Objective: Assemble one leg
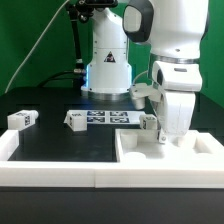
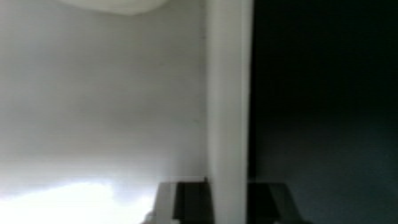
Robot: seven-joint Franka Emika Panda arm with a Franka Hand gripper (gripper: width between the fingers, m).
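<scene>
Straddling the raised rim of the big white panel [image 1: 203, 150], my gripper [image 2: 226, 205] has one finger on each side of that wall, narrowly parted around it; whether it pinches I cannot tell. The leg [image 1: 76, 120] lies on the worktop [image 1: 60, 145] beside the marker board [image 1: 112, 117], well apart from me. With a shallow hold, I judge the panel could slip, swing, and knock the leg away.
</scene>
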